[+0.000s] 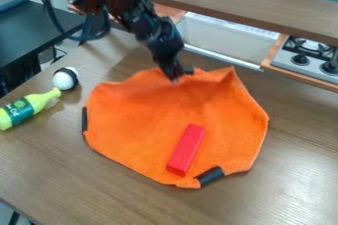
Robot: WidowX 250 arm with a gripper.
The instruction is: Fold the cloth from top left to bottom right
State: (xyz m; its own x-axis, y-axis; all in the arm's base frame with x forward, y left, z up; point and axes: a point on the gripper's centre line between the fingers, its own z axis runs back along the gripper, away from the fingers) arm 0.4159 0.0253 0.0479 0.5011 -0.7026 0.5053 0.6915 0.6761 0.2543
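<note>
While a red rectangular block (187, 150) lies on the orange fabric cloth (132, 120), the black gripper (177, 74) hangs at the cloth's far edge; open or closed, I cannot tell.

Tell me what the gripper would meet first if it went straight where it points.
The cloth, near its top edge: the gripper points down at it and may be touching; depth is unclear.

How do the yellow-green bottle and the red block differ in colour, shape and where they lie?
The bottle is yellow-green with a narrow neck, the block plain red and straight-sided. The bottle lies off the orange cloth, the block on it. Both lie flat.
</note>
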